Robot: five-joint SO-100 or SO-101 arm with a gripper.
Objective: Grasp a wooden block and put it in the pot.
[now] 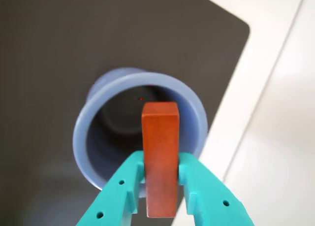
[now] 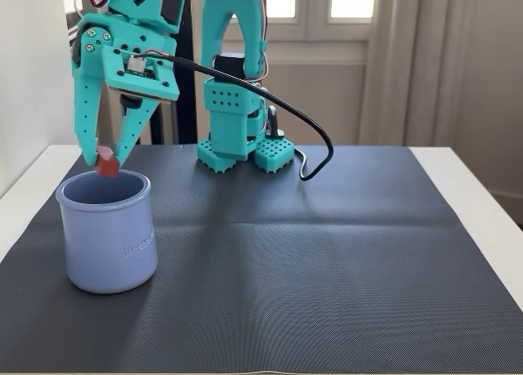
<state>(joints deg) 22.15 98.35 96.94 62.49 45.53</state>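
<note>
Teal fingers (image 1: 129, 179) of my gripper (image 1: 161, 174) are clamped on the block (image 1: 160, 152), which stands lengthwise between them in the wrist view, its far end over the pot (image 1: 98, 117) mouth. In the fixed view the gripper (image 2: 105, 158) hangs just above the pot's (image 2: 106, 244) far rim, at the left of the mat (image 2: 327, 261). I judge the block sits toward the far side of the opening, not centred. Correct procedure: shift the block toward the middle of the mouth, then spread the fingers. Risk: releasing here may clip the rim.
</note>
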